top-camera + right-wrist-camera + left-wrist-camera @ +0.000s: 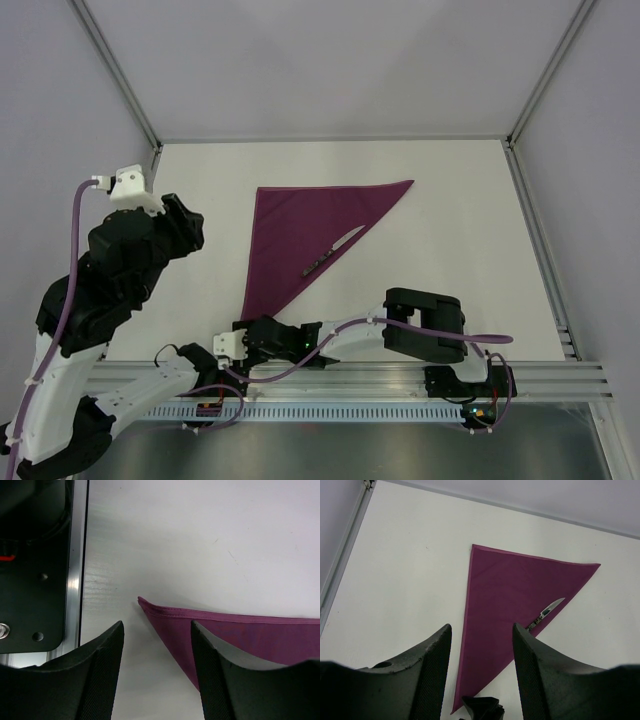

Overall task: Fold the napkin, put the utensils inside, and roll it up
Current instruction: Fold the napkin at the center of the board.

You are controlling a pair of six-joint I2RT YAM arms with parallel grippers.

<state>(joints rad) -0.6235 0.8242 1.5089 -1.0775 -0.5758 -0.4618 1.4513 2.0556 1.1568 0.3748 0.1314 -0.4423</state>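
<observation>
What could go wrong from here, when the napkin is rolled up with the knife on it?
1. The knife lies right along the diagonal edge of the napkin, so it may slide off onto the table once the cloth is pulled.
2. The right hand, open, is low at the napkin's near corner. On such flat, thin cloth it may pinch only one layer and open the fold.

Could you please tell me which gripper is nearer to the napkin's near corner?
Right. The right gripper sits just short of that corner of the napkin; the left gripper hangs raised, well off its left side.
</observation>
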